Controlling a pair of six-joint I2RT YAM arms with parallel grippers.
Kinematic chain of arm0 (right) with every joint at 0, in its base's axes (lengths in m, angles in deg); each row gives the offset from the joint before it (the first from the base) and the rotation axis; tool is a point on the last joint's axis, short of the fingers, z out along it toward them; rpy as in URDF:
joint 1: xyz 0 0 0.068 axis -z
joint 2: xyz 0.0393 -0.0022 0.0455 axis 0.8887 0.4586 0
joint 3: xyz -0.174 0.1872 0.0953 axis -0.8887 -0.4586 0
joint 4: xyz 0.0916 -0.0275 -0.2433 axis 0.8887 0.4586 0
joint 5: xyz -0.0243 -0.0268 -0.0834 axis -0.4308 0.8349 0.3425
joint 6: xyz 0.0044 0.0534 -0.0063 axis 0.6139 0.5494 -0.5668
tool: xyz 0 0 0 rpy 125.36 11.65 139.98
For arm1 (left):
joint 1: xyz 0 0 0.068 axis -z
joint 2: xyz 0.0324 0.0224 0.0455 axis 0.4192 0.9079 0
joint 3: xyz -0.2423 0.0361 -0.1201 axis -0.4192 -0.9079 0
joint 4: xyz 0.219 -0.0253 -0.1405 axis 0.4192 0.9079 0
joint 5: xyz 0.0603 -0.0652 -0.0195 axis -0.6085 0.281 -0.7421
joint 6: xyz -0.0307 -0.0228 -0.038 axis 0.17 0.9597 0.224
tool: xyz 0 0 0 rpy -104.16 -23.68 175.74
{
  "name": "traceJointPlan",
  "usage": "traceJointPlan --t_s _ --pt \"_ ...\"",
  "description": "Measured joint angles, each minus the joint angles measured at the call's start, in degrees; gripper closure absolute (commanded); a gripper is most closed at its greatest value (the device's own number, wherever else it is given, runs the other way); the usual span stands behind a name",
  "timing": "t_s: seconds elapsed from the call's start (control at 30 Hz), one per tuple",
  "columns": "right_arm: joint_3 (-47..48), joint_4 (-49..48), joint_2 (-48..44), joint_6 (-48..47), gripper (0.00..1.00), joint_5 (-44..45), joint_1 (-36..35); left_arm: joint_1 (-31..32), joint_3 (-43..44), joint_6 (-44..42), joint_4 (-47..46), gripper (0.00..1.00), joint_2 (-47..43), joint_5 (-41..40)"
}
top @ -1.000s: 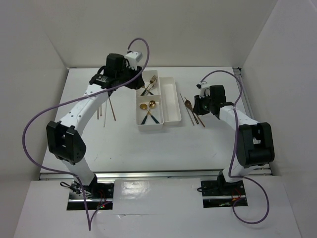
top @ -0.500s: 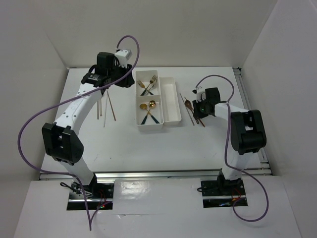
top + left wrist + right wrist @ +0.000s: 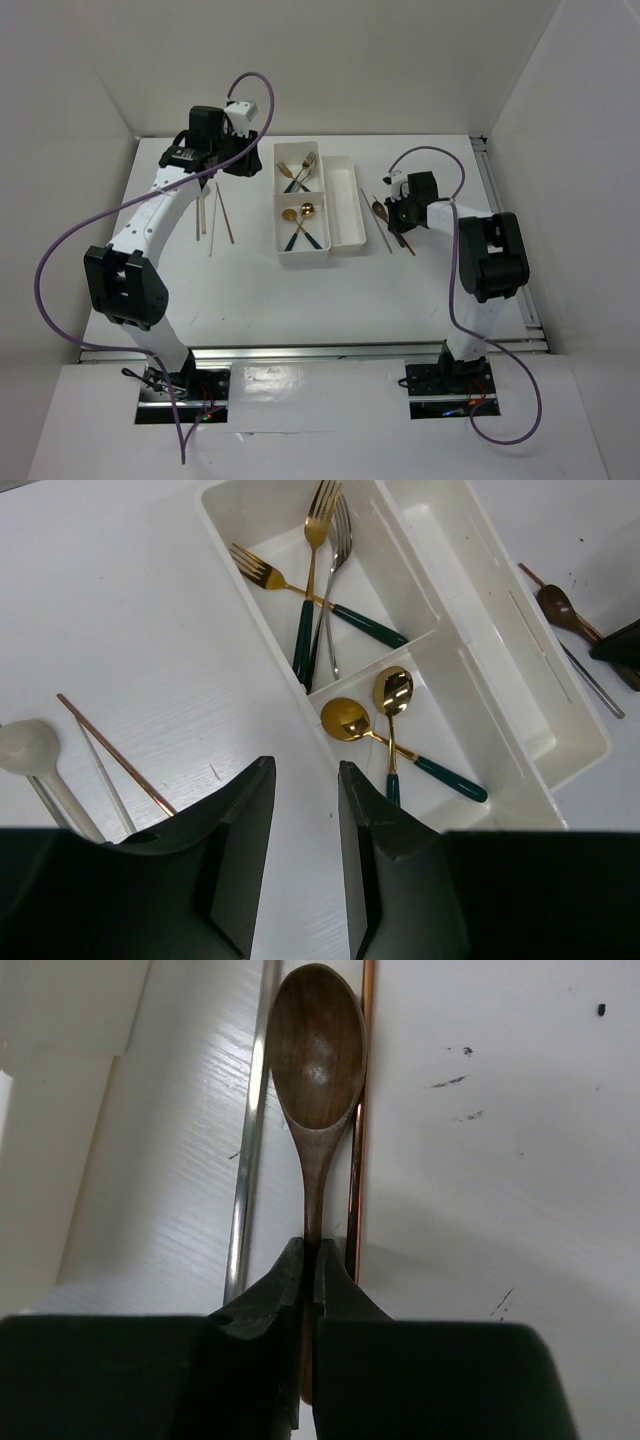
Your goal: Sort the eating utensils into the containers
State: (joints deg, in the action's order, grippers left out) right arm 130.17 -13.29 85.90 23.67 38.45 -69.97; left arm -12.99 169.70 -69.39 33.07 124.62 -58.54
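The white tray [image 3: 345, 230] lies mid-table; in the left wrist view [image 3: 520, 695] its far square bin holds two gold forks [image 3: 318, 600] and a silver fork [image 3: 335, 590], its near square bin two gold spoons [image 3: 400, 735]; the long bin looks bare. My right gripper [image 3: 312, 1250] is shut on the handle of the brown spoon [image 3: 316, 1070], which lies on the table right of the tray [image 3: 381, 211], between a silvery chopstick [image 3: 245, 1160] and a brown chopstick [image 3: 358, 1140]. My left gripper [image 3: 305, 770] is open and empty above the table, left of the tray.
Left of the tray lie a brown chopstick [image 3: 115, 755], a silvery chopstick [image 3: 100, 780] and a white spoon [image 3: 35, 755]. They also show in the top view [image 3: 215, 215]. White walls enclose the table on three sides. Purple cables loop over both arms.
My left gripper has pulled back left from over the tray's far bin. My right arm has swung its elbow in and the gripper has come down onto the brown spoon.
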Motion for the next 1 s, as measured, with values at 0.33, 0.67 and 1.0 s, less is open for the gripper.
traceJointPlan --t_s 0.33,0.67,1.0 --pt "2.03 1.66 0.22 1.81 1.0 2.27 -0.7 -0.31 -0.04 -0.02 -0.07 0.55 0.11 -0.39" --pt "18.91 4.76 -5.79 11.28 1.0 -2.86 -0.79 -0.31 -4.68 0.57 -2.05 0.21 0.0 -5.51" --pt "26.08 3.13 -5.6 21.77 1.0 -11.96 -15.56 -8.41 -8.22 5.25 -1.92 0.0 -4.15 -9.4"
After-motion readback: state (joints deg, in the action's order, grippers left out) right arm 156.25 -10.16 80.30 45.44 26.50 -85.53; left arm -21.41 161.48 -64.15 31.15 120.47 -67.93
